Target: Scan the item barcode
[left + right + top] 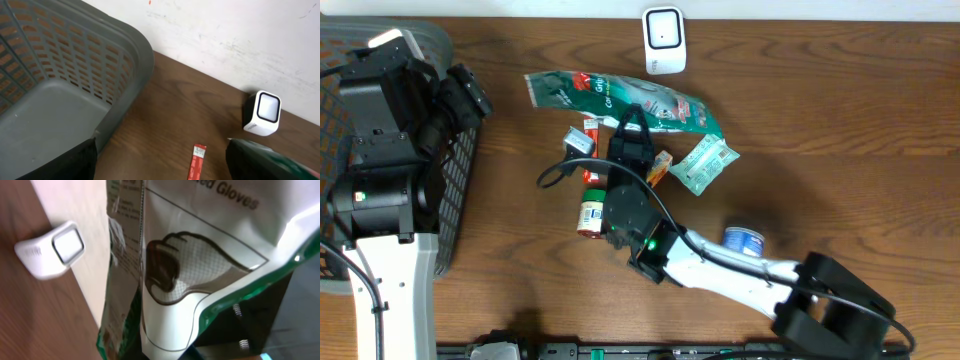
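Observation:
A long green and white packet of gloves (610, 95) is held up above the middle of the table. My right gripper (632, 122) is shut on its near edge. In the right wrist view the packet (200, 255) fills the frame and rises from between the jaws of that gripper (172, 352). The white barcode scanner (663, 40) stands at the table's far edge, beyond the packet; it shows as the scanner (52, 250) in the right wrist view and the scanner (262, 114) in the left wrist view. My left gripper (470, 95) is open and empty beside the basket, far from the packet.
A grey mesh basket (455, 190) stands at the left edge, under the left arm. Around the right gripper lie a small green and white sachet (705, 163), a red sachet (590, 130), a red-labelled jar (591, 215) and a blue-lidded tin (744, 241).

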